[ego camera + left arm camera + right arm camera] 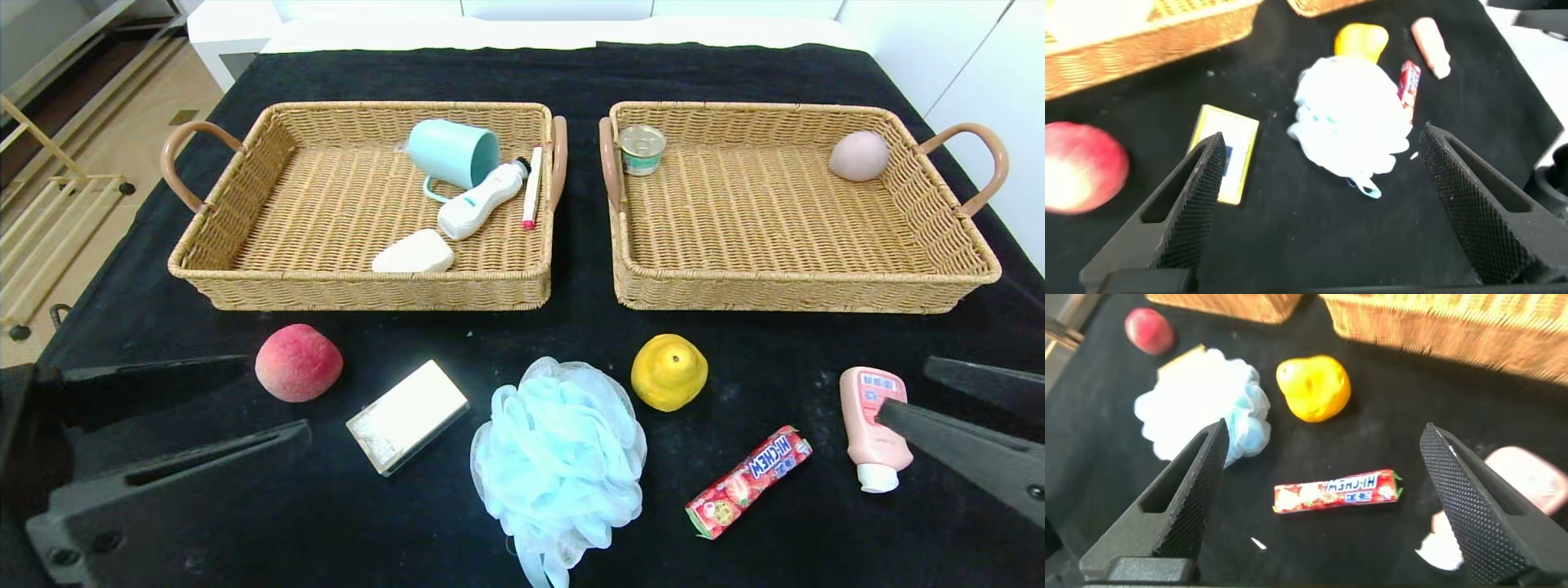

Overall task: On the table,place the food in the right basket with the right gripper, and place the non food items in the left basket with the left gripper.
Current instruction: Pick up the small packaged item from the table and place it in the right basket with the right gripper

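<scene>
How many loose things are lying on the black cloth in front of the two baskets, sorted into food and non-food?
Food: 3 (peach, pear, Hi-Chew candy stick)
Non-food: 3 (pale-blue bath pouf, cream bar in a clear box, pink squeeze bottle)
Total: 6

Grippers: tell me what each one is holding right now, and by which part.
Nothing is held. The left gripper and the right gripper are both open and empty above the table.
</scene>
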You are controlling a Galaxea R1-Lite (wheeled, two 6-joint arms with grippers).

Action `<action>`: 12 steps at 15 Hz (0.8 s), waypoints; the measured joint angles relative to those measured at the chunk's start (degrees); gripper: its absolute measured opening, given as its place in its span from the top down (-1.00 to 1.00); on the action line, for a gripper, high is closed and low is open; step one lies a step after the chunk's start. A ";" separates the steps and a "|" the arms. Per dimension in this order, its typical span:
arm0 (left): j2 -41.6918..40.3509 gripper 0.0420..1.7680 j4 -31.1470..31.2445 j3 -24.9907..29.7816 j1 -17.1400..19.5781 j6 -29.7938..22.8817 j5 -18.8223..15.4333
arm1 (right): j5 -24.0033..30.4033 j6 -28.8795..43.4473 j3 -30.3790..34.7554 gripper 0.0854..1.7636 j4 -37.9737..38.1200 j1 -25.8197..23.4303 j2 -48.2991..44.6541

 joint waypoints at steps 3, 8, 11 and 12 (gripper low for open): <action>3.29 -0.94 -0.52 -0.99 -0.16 0.06 -1.60 | -2.18 4.00 -2.47 -0.94 1.37 3.45 3.64; 5.72 -0.94 -3.02 -0.72 0.04 0.06 -1.46 | -2.95 4.50 -3.99 -0.94 1.51 3.62 7.03; 5.83 -0.94 -3.08 -0.24 0.06 -0.11 -1.57 | -4.35 4.30 -4.55 -0.94 0.44 3.29 8.41; 5.85 -0.94 -3.27 -0.22 0.06 -0.09 -1.55 | -4.52 4.28 -4.52 -0.94 -0.17 3.28 8.74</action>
